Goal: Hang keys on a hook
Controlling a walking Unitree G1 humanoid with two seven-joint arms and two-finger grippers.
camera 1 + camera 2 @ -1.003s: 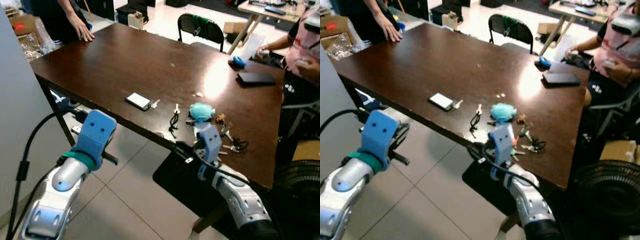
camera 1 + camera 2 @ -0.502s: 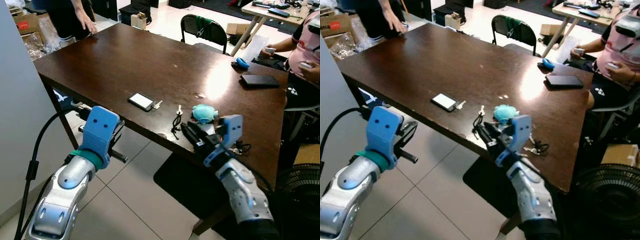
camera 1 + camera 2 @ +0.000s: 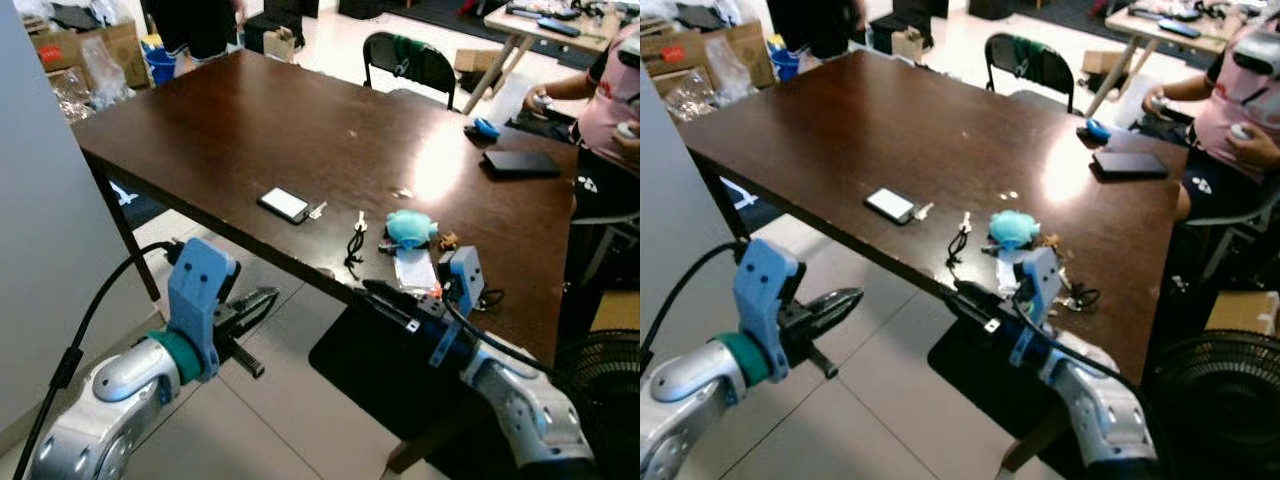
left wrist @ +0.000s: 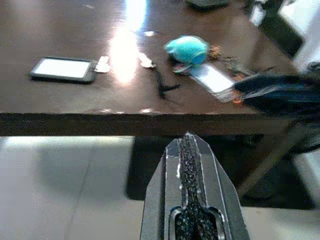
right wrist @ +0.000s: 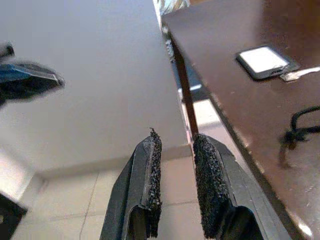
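While keys (image 3: 470, 293) lie on table (image 3: 250, 130), right fingers (image 5: 210, 185) parted

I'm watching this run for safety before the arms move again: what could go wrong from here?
1. The right gripper holds nothing and hangs off the table edge, near the keys; reaching in could hit the edge.
2. The keys lie in clutter beside a teal plush, a card and a black cord; a grasp might catch the wrong item.
3. A seated person is at the far right side; wide swings could come close.
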